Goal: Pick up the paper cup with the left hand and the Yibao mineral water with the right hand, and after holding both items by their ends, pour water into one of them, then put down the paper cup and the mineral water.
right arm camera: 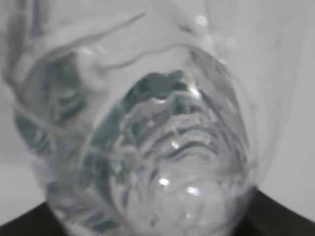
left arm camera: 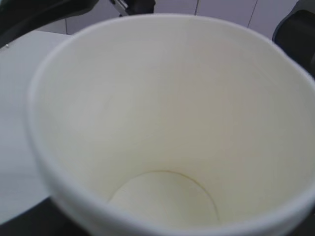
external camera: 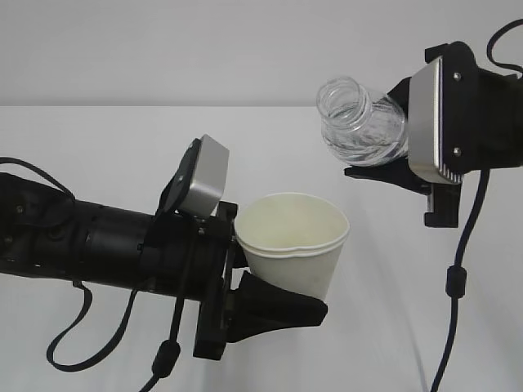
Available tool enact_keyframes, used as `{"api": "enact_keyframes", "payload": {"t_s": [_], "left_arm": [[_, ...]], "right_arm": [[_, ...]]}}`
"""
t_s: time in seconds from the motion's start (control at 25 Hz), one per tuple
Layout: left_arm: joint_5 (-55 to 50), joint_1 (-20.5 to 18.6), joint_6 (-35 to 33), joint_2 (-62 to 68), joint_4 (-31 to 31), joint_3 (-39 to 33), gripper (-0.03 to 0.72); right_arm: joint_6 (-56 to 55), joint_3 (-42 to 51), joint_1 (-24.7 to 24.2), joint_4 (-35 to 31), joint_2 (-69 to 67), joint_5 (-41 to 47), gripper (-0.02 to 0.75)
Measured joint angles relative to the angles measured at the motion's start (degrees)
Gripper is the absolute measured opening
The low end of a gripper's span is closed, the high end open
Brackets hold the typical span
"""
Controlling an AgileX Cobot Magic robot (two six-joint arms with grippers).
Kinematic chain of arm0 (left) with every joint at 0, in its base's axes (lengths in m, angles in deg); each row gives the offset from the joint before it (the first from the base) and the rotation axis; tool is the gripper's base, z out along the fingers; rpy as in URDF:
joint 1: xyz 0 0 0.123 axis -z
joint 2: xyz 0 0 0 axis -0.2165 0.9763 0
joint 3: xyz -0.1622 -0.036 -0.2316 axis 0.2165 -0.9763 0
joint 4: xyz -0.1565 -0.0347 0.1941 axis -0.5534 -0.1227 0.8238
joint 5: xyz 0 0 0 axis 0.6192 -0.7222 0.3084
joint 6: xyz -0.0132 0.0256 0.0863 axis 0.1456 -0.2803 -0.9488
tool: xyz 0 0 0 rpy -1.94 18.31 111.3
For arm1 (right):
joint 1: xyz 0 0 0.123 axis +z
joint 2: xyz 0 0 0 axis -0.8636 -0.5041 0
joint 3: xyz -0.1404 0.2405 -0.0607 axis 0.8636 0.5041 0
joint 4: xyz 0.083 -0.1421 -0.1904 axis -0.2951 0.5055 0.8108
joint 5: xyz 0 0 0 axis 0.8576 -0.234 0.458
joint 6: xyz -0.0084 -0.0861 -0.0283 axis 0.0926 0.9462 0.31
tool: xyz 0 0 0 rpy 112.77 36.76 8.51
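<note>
My left gripper [external camera: 257, 273] is shut on the white paper cup [external camera: 295, 243] and holds it above the table, mouth up and tilted a little right. In the left wrist view the cup [left arm camera: 172, 123] fills the frame; its cream inside looks dry. My right gripper [external camera: 392, 155] is shut on the base end of the Yibao mineral water bottle [external camera: 359, 124], which lies tilted with its open mouth pointing up-left, above and right of the cup. The bottle [right arm camera: 157, 142] fills the right wrist view, clear and ribbed with green showing through. No water stream shows.
The white table [external camera: 98, 147] lies under both arms. Black cables [external camera: 458, 278] hang from the left arm [external camera: 167, 355] and the right arm. A pale wall stands behind.
</note>
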State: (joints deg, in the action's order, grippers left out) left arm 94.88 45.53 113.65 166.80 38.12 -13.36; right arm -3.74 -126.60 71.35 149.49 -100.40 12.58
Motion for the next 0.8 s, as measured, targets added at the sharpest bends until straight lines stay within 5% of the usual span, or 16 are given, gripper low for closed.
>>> {"api": "enact_keyframes", "payload": {"t_s": [0.8], "left_arm": [[0.0,0.0,0.0,0.0,0.0,0.0,0.455]], "right_arm": [[9.9,0.0,0.1,0.0,0.0,0.6,0.417]]}}
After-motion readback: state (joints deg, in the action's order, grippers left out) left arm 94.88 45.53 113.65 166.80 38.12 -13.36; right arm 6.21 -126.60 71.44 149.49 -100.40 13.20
